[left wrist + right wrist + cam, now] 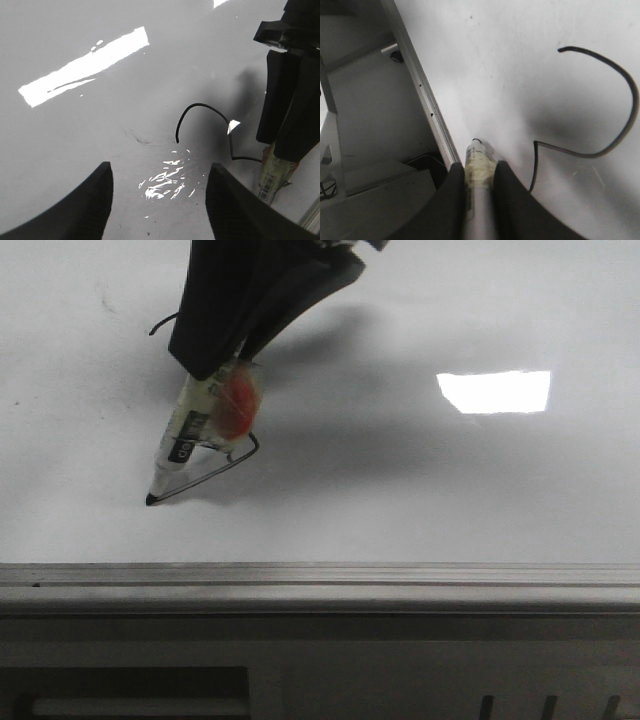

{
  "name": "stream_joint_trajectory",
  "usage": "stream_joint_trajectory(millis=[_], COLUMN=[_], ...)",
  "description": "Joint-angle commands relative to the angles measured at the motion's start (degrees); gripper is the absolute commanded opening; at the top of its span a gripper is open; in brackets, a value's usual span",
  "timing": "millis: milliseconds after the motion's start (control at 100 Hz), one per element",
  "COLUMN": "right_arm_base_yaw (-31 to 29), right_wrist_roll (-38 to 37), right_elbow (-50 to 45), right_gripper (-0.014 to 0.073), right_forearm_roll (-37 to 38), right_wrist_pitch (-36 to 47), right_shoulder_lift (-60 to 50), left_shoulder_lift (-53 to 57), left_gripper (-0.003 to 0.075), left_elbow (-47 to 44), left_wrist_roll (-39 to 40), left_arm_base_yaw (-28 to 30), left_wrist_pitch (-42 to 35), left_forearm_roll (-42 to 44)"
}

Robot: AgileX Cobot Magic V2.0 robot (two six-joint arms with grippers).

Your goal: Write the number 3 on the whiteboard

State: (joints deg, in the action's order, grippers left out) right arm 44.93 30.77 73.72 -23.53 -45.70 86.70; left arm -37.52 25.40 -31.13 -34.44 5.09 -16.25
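Right wrist view shows you the right gripper (479, 182) clamped on the marker (479, 167), the number 3 (600, 100) nearly complete beside its fingers; left wrist view shows the left gripper (159, 195) open, empty.

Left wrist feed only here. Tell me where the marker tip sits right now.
Observer: The black tip of the white-barrelled marker pen touches the glossy white whiteboard, at the end of a straight stroke of the thin black number 3.
Operator: Report the grip.
Observer: The right gripper is clamped on the barrel from both sides.
Operator: Give me the edge clearance.
Observer: Bare board separates the tip from the grey metal edge rail.
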Motion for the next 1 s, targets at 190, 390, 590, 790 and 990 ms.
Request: stream_joint_trajectory(millis=[190, 390, 590, 790, 990], right_arm_base_yaw=[1.3, 2.9, 6.1, 7.5, 7.5], right_wrist_roll=[0.2, 0.2, 0.2, 0.2, 0.2], right_elbow=[3.0, 4.6, 5.2, 5.2, 5.2], right_gripper=[-0.0064, -0.0064, -0.0064, -0.0064, -0.0064], right_forearm_roll=[1.3, 1.3, 1.3, 1.3, 1.3], right_wrist_pitch=[3.9, 3.5, 3.4, 2.6, 2.4], right_shoulder_lift=[-5.8, -7.0, -7.0, -7.0, -7.0], left_shoulder_lift=[0.1, -2.6, -8.5, -11.7, -11.6], left_gripper=[0.0385, 0.0385, 0.0385, 0.0385, 0.0372], left_elbow=[2.1, 2.1, 2.1, 2.1, 2.1], left_wrist_roll=[-0.2, -4.4, -4.4, -4.2, -4.1], left_arm_base_yaw=[-2.7, -12.1, -14.9, -14.7, -14.7], left_wrist_pitch=[-1.8, -4.2, -9.2, -10.3, -9.1], left_forearm_roll=[0.2, 1.0, 1.0, 0.9, 0.2])
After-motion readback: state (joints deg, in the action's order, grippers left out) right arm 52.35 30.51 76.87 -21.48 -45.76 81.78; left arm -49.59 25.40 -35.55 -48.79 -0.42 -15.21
